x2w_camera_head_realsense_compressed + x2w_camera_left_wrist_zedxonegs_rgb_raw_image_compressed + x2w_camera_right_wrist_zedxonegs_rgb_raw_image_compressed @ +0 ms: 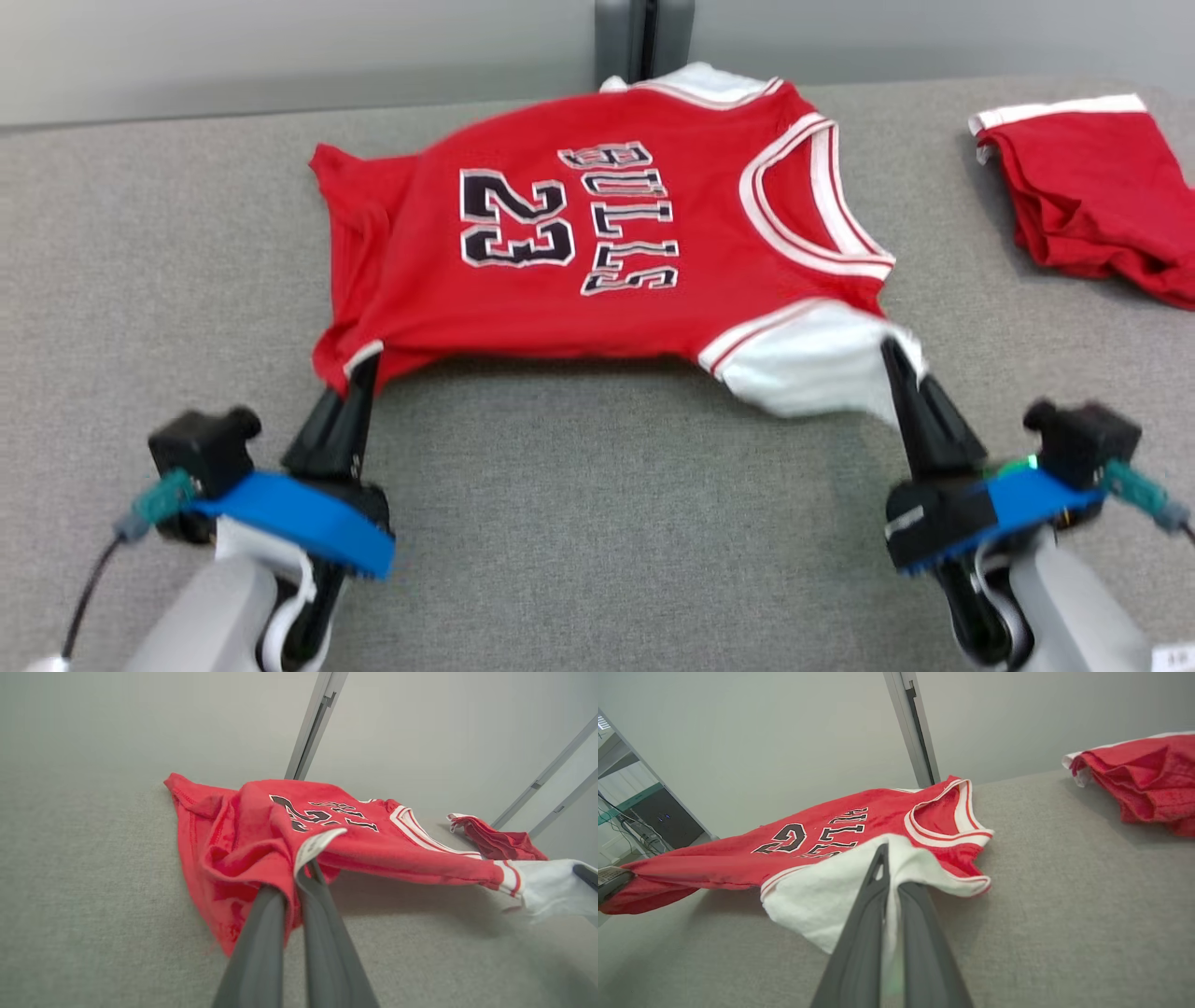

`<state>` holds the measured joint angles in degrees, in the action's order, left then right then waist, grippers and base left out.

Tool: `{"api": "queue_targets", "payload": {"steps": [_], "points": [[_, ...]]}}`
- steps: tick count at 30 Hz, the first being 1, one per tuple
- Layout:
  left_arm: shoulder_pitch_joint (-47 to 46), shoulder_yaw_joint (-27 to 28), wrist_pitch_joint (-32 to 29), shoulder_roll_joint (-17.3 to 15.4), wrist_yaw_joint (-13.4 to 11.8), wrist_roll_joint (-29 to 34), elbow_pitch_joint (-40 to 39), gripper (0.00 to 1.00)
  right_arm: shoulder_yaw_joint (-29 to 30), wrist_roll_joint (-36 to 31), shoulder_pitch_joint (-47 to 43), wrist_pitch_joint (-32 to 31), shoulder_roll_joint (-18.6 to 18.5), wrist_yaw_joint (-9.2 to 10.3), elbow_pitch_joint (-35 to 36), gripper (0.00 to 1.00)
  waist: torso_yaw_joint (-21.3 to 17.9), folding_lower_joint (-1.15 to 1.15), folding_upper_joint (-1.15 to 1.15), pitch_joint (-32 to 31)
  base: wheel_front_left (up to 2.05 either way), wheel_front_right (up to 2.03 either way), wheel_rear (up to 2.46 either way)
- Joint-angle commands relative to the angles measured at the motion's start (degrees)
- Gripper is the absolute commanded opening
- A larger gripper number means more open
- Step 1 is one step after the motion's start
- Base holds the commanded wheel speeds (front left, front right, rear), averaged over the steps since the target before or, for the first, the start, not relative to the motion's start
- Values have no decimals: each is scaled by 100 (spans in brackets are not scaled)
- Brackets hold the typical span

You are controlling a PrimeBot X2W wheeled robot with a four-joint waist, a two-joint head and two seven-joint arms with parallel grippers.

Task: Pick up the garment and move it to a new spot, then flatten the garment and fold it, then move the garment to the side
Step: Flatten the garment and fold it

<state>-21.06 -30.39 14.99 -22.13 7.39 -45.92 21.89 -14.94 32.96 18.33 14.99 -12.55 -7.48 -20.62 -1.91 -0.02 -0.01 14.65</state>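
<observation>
1. At the lower left of the head view, the left gripper (358, 378) is clenched on the hem corner of the red jersey (597, 271). The left wrist view shows its two dark fingers (261, 933) pressed together on a fold of red cloth beside a white strip.
2. At the lower right, the right gripper (894, 359) is clamped on the jersey's white sleeve (812, 364). In the right wrist view, white cloth is pinched between its fingers (920, 933).
3. Between the two grippers the jersey's near edge is stretched and raised off the grey cloth-covered table (597, 523), with a shadow beneath it. The far part rests on the table.
4. Its printed side faces up, showing "23" and "BULLS". The neck opening lies toward the robot's right and the hem toward its left.
5. A second red garment (1092, 196) with a white band lies crumpled at the far right, well apart from the jersey.
6. A grey post (644, 37) stands behind the table's far edge, just beyond the jersey.
</observation>
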Motion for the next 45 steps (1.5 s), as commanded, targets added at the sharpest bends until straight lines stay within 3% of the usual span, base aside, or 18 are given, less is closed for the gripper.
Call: {"api": "queue_targets", "payload": {"steps": [1, 14, 22, 32, 45], "points": [[133, -4, 25, 26, 15, 48, -62, 0, 53, 33, -200, 8, -28, -2, 67, 0, -32, 2, 1, -80, 0, 0, 0], [1785, 35, 26, 105, -88, 437, -421, 0, 616, -155, -2523, -552, 326, -3, 1254, 0, 58, 2, 1, -581, 0, 0, 0], [2316, 35, 26, 98, -135, 533, -666, 0, 993, -331, -3343, -1096, 613, -3, 2032, 0, 146, 2, 1, -750, 0, 0, 0], [2209, 30, 26, 53, -83, 533, -644, 0, 1299, -255, -3043, -1542, 714, -3, 2115, 0, 173, 2, 1, -813, 0, 0, 0], [1596, -262, -110, -62, -26, 686, -503, 0, 1274, -317, -1868, -2021, 536, -3, 1532, 0, 240, 2, 1, -681, 0, 0, 0]]}}
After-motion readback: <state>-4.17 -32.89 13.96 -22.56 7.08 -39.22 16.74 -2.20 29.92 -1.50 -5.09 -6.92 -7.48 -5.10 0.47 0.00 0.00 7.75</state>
